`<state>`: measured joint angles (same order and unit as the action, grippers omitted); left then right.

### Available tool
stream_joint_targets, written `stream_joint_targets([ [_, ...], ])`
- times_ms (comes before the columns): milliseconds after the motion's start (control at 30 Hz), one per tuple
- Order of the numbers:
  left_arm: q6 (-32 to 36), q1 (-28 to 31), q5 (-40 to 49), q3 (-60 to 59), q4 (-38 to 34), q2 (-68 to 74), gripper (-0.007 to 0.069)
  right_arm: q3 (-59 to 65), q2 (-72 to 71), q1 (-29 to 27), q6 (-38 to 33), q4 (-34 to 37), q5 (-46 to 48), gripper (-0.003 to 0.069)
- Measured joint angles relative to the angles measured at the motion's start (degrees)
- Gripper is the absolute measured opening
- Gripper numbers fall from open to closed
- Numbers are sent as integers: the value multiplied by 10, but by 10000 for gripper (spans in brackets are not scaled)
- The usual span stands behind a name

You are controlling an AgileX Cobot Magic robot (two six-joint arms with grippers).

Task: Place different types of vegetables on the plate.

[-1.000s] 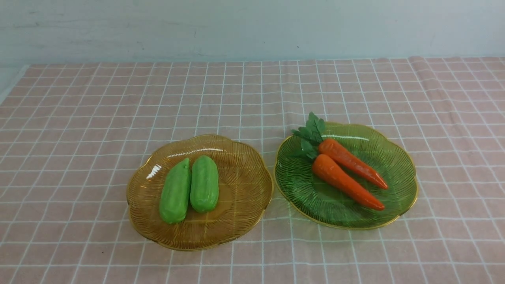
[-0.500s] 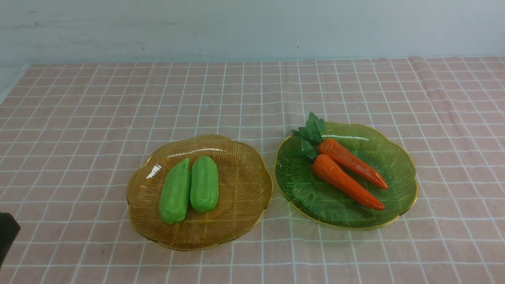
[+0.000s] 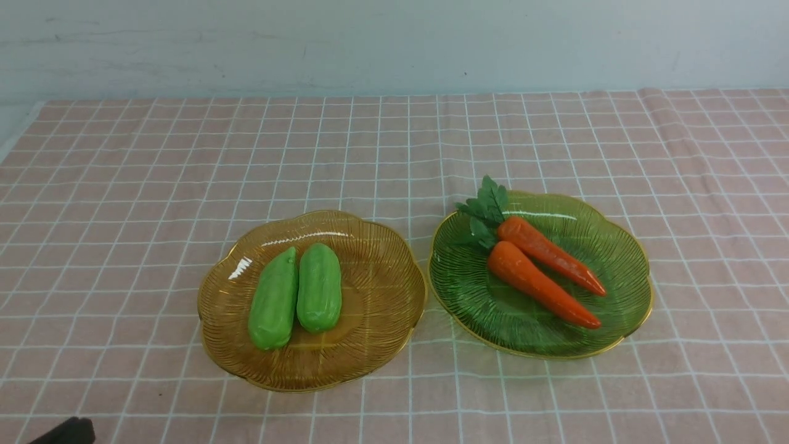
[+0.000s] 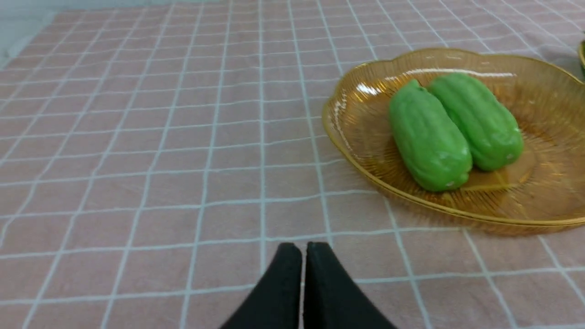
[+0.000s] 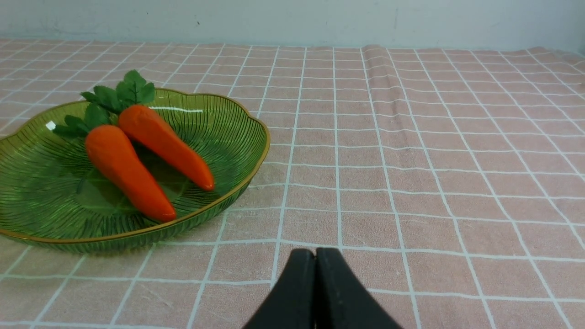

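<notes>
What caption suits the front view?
Two cucumbers on an amber plate, two carrots on a green plate.

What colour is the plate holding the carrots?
Translucent green plate with a thin gold rim, ribbed; the carrots lie on it. Clearest in the front view.

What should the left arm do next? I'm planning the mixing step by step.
Probably open the shut left gripper and reach toward the nearer cucumber. Both cucumbers share the amber plate, both carrots the green plate, so nothing is mixed.
</notes>
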<state>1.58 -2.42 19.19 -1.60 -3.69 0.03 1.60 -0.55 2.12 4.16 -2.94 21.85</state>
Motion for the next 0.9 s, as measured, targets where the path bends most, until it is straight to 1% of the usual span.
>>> stream_joint_targets([
  [100, 6, 27, 26, 0, -1, -6, -3, 0, 0, 0, 0, 0, 0, -15],
  [200, 6, 35, 27, 0, -1, -7, -3, 0, 0, 0, 0, 0, 0, -15],
  [900, 7, 36, 27, 0, -1, -7, -3, 0, 0, 0, 0, 0, 0, -17],
])
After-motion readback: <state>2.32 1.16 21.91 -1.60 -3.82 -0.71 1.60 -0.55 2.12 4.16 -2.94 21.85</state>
